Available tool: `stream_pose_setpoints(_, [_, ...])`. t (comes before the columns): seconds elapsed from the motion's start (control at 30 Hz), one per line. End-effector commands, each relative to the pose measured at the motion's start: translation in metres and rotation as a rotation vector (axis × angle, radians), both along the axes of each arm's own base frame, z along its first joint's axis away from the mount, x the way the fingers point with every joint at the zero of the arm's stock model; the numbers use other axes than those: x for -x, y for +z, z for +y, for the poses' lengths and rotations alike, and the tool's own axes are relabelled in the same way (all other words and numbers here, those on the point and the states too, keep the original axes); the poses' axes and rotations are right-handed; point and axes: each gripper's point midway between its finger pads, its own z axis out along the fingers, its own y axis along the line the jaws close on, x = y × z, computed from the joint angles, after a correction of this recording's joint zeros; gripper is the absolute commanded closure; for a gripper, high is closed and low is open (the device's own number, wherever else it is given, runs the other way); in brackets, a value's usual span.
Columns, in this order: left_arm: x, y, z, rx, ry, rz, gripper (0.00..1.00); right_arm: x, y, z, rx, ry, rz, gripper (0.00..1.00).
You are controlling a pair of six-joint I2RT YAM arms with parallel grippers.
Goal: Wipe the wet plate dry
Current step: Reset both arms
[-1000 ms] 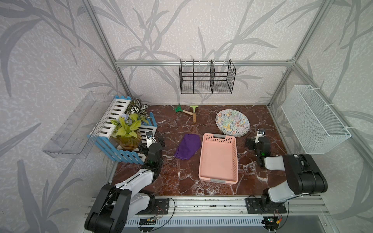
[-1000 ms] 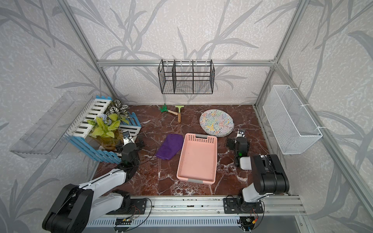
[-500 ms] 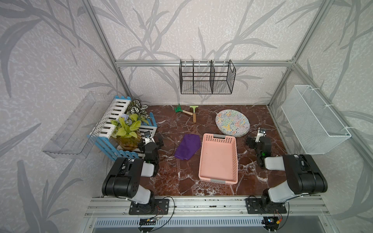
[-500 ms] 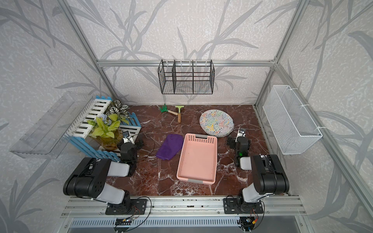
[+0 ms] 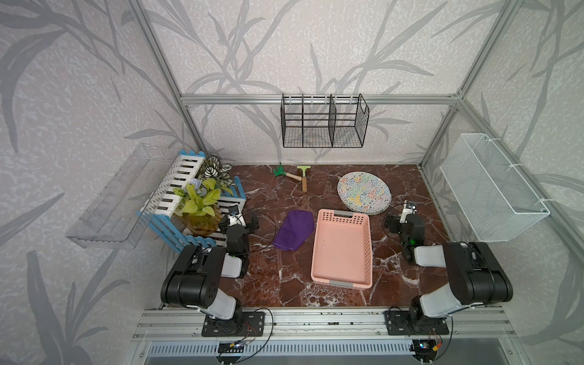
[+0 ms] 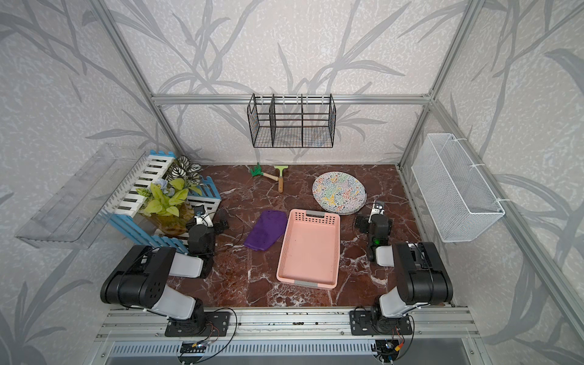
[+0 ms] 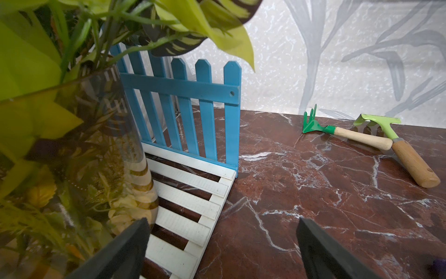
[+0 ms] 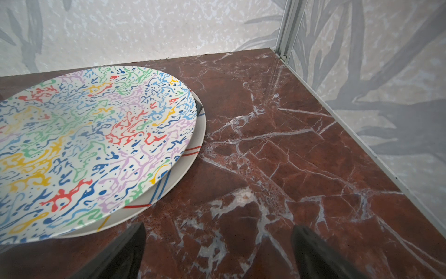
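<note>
Facing plate (image 8: 91, 145) rim — right tool (image 8: 218, 227) spread, empty; left tool (image 7: 222, 221) spread beside fence (image 7: 183, 96) edge.

place: staged robot test cell, lab-built | evidence: silver aluminium-profile frame (image 5: 237, 99); grey leaf-print wall panels (image 5: 347, 47); red-brown marble-look tabletop (image 5: 268, 278); black wire basket (image 5: 316, 136) hung on crossbar; slotted metal base rail (image 5: 316, 319) with exposed wiring

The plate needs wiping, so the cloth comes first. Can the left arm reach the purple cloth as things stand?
Probably yes. The left gripper is open and empty; the purple cloth lies flat nearby, uncovered, with the pink basket only on its far side.
</note>
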Motion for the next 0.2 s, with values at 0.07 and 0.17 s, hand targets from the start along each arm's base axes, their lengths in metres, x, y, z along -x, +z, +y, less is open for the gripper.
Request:
stream_pose_setpoints(0.07, [-0.0022,0.0092,-0.0009,-0.004,-0.01,-0.03,0.0,-0.0077,0.0161,-0.0008,0.011,-0.007,-0.042,0.01])
stream_pose_setpoints(0.17, [-0.0024,0.009,-0.001,-0.004,-0.011,-0.029,0.0,-0.0073,0.0161,-0.0009,0.011,-0.007,-0.044,0.01])
